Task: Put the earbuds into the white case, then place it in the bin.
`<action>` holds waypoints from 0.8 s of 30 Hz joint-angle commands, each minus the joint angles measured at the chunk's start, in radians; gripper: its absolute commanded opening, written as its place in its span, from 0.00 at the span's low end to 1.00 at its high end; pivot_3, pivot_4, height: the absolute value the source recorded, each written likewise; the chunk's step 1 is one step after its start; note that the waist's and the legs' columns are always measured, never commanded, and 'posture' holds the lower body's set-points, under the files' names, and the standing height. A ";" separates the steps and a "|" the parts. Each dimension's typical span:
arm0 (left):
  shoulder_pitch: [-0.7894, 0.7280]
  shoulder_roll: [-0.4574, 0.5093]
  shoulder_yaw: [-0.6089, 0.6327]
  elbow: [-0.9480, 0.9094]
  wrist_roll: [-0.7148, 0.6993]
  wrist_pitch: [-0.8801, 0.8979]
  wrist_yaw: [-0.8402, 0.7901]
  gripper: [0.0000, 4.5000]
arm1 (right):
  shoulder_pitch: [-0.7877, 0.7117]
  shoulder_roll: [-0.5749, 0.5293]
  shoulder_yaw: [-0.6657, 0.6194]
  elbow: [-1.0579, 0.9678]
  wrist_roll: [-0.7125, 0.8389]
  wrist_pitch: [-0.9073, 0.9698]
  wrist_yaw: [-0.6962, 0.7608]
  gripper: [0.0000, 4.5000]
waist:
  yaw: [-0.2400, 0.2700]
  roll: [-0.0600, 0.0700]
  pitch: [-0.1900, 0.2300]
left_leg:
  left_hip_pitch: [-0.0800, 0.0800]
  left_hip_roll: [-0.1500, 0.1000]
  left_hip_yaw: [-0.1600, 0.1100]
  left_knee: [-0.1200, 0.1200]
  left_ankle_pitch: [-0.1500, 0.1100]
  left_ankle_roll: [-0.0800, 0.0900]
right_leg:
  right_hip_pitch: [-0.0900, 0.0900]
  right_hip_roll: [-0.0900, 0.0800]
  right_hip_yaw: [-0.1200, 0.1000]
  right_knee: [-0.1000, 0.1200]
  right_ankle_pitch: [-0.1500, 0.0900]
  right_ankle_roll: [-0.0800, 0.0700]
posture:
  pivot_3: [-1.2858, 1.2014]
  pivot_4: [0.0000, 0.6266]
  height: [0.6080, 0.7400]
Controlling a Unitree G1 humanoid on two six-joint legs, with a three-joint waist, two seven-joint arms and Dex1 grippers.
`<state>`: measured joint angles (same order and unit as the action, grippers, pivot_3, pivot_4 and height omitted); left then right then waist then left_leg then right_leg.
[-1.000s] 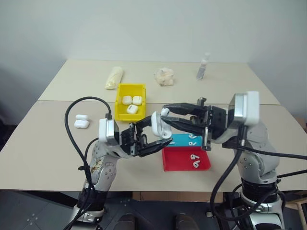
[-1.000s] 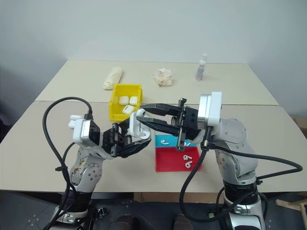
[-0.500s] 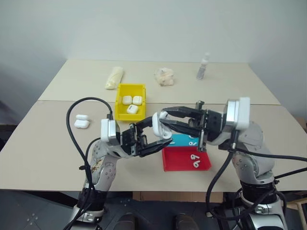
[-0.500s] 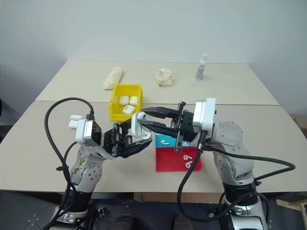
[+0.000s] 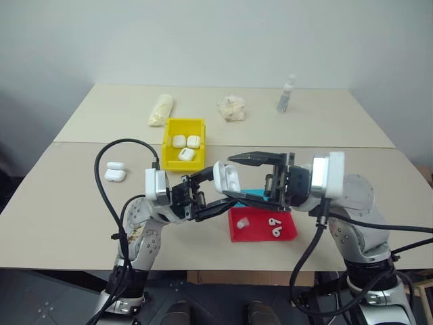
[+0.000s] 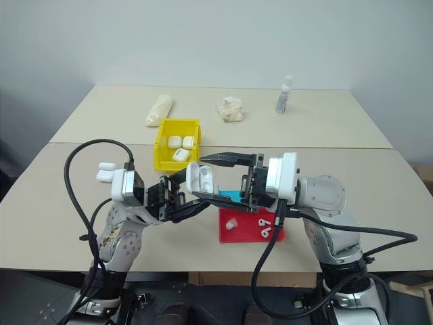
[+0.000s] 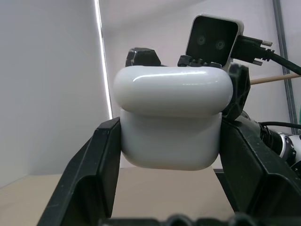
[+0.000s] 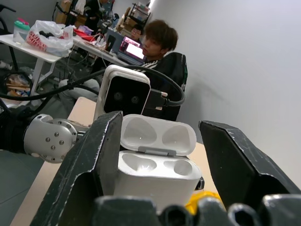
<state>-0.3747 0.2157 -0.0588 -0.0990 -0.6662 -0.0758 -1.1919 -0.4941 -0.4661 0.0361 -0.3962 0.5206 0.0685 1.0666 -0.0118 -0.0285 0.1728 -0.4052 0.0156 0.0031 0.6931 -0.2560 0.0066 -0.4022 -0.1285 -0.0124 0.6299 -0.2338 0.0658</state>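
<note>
White case (image 5: 227,177): small glossy rounded-rectangle plastic charging shell with a hinged lid, held above the desk (image 5: 67,203) between the two arms. The left end effector (image 5: 215,196) is clamped on its lower body, one finger on each side. The lid stands open, and the right wrist view shows both sockets empty. The right end effector (image 5: 240,177) has its fingers spread wide either side of the case, gripping nothing.

Handling, as a judgement: light, rigid, slick shell. Grip the flat sides of the body below the hinge, never the lid, which will swing.

Earbuds (image 5: 274,225): tiny glossy white stemmed pieces lying in the shallow red tray (image 5: 287,235). Likely slippery and prone to roll, best pinched across the stem. A further small white object (image 5: 244,223) lies in the same tray; possibly another earbud, too small to tell.

Bright yellow rectangular plastic bin (image 5: 169,132) sits behind, with three white cases inside.
</note>
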 commanded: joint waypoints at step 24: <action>0.037 0.186 0.064 0.170 0.170 -0.212 -0.113 0.62 | -0.118 -0.620 0.266 -0.073 -0.346 0.426 0.197 0.70 | 0.000 0.001 0.001 | -0.001 0.001 0.001 0.000 0.000 0.001 | -0.001 0.000 0.000 -0.001 0.000 0.000 | 0.52 0.24 1.00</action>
<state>-0.3404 0.4054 0.0085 0.1012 -0.4996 -0.2635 -1.3124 -0.5848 -1.0662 0.2799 -0.4451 0.2136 0.4703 1.2424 -0.0116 -0.0273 0.1735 -0.4067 0.0164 0.0038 0.6933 -0.2563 0.0071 -0.4036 -0.1285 -0.0123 0.6292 -0.2339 0.0657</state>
